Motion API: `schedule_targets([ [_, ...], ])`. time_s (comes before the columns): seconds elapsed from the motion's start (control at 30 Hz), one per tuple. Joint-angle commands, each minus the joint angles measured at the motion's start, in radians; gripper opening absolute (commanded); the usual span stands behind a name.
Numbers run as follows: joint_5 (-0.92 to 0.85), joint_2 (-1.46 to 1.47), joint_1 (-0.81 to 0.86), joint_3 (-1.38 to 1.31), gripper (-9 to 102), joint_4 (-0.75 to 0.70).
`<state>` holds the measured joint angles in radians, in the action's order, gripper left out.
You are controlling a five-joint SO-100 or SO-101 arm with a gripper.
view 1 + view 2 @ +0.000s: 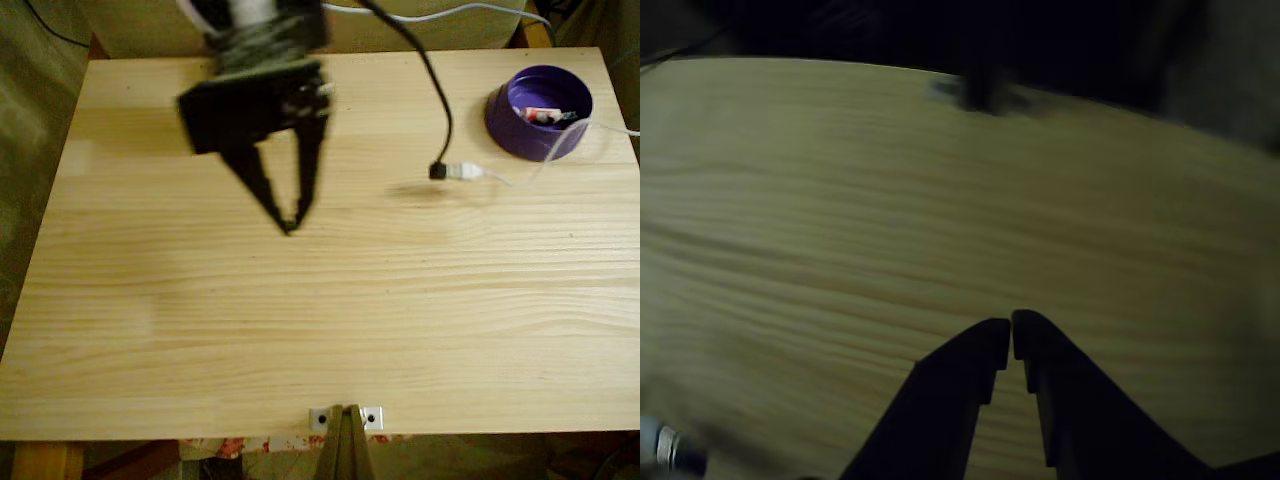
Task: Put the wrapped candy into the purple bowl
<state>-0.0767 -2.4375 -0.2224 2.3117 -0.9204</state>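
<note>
We look down on a pale wooden table and use the purple bowl as our landmark; it sits near the table's far right corner in the fixed view. The wrapped candy already lies inside that bowl, so we judge the placing done and the step in hand to be drawing the arm clear.

The black arm body, blurred, hangs over the table well to the left of the bowl. Its gripper points down at bare wood with the finger tips touching and nothing between them; the other view shows the same tips pressed together over empty boards.

To finish well, we would keep the arm high and well away from the bowl, so nothing tips it or flicks the candy out.

A black cable runs from the far edge down to a black plug left of the bowl, joined to a white plug. Its thin white cable loops across the bowl's near rim. That loop is the main snag risk. A small metal bracket sits at the near edge, far from the bowl.
</note>
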Motion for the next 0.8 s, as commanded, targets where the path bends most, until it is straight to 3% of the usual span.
schedule_targets([
  [0.0,0.028,-0.169,0.13,0.103,-3,0.063],
  [0.5,0.091,-0.614,0.318,0.591,-3,0.052],
  [0.77,0.115,-0.719,0.296,0.704,-3,0.057],
])
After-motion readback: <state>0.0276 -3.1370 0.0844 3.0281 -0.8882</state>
